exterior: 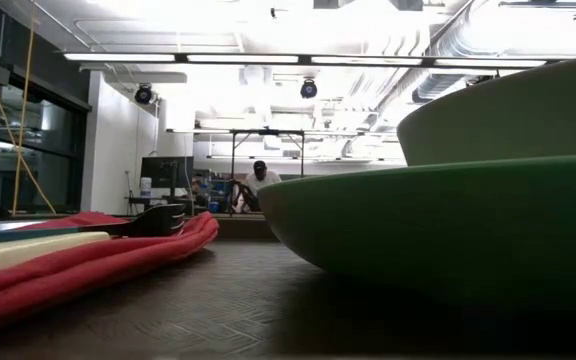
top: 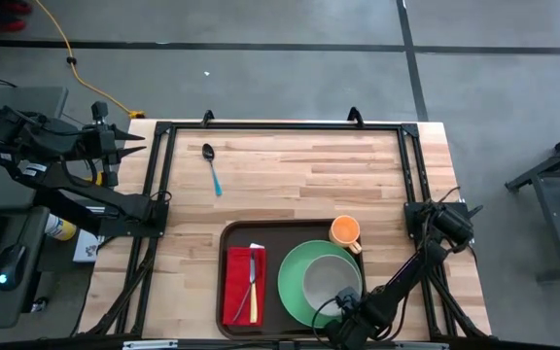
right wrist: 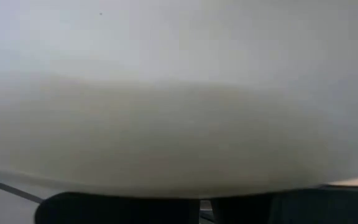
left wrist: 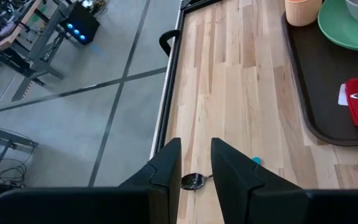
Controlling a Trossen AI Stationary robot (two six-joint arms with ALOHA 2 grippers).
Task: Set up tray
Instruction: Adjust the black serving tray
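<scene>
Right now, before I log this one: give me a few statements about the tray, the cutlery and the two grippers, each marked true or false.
1. The green plate sits on the tray. True.
2. The spoon lies on the red napkin. False: it lies on the bare table, away from the tray.
3. The orange cup stands on the tray beside the plate. True.
4. The left gripper holds the spoon. False: its fingers stand apart above it, holding nothing.
5. The right gripper is shut, at the bowl's near rim. True.
</scene>
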